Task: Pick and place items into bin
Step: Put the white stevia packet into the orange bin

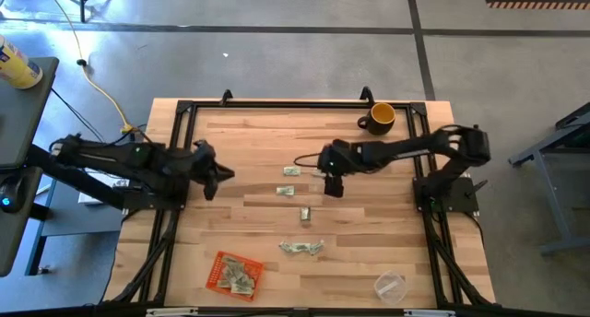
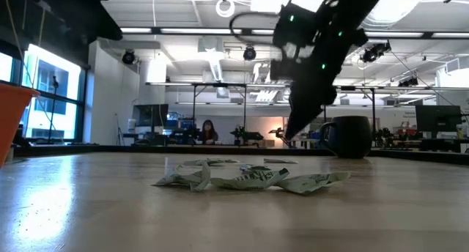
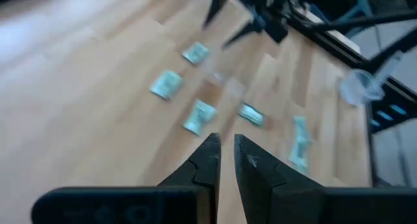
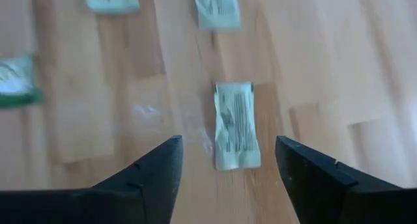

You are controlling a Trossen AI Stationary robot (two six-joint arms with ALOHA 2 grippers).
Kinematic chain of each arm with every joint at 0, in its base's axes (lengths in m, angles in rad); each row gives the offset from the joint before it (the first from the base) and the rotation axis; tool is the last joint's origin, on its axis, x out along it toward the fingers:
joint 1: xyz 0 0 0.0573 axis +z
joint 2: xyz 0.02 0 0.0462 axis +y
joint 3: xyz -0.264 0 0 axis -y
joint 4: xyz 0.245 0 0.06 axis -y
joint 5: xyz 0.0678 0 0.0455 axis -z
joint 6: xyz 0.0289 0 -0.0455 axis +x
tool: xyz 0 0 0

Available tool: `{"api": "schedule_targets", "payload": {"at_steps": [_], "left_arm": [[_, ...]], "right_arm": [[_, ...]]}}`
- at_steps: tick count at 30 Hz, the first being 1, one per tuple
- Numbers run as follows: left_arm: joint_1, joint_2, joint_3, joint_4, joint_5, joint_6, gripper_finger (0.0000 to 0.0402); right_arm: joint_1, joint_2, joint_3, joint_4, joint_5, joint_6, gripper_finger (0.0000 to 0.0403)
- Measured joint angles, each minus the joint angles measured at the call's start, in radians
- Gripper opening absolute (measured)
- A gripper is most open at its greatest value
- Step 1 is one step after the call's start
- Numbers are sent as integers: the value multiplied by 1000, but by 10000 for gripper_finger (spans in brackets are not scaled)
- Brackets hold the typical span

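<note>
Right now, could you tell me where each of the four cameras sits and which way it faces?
High view: overhead, straight down on the table; both arms, orange bin, mug.
Low view: table height, level towards the room; the right arm drops in from above, crumpled notes in front.
Left wrist: looks past the nearly closed left end effector at scattered notes.
Right wrist: looks down between the open right end effector at one note.
Shared: high and low views both show the mug.

Right end effector (image 1: 334, 185) over table centre, fingers wide apart; left end effector (image 1: 218, 176) nearly closed, empty.
</note>
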Motion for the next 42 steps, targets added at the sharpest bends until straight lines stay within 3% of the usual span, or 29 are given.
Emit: {"api": "schedule_targets", "payload": {"at_steps": [4, 9, 16, 20, 25, 29, 33, 37, 39, 42], "left_arm": [[92, -13, 0, 0, 8, 80, 81], [196, -10, 0, 0, 95, 109, 81], [283, -9, 0, -1, 163, 149, 81], [298, -9, 0, 0, 205, 183, 81], [296, -9, 0, 1, 212, 177, 81], [296, -9, 0, 1, 218, 136, 81], [296, -8, 0, 1, 294, 77, 81], [296, 15, 0, 16, 373, -43, 81], [296, 28, 0, 31, 370, -45, 81], [282, 48, 0, 69, 300, 74, 81]], "right_arm": [[-28, 65, 0, 14, -28, -3, 238], [-42, 110, 1, 48, -12, -1, 234], [-61, 183, 6, 89, -110, 45, 222], [-52, 203, 7, 90, -121, 92, 177], [-31, 195, 24, 58, -82, 114, 77], [-24, 200, 76, 13, -67, 113, 10], [-11, 206, 161, -23, -36, 123, 23], [13, 193, 281, -20, -45, 135, 6], [29, 192, 348, -22, -48, 129, 7], [55, 192, 452, -57, -55, 90, 8]]}}
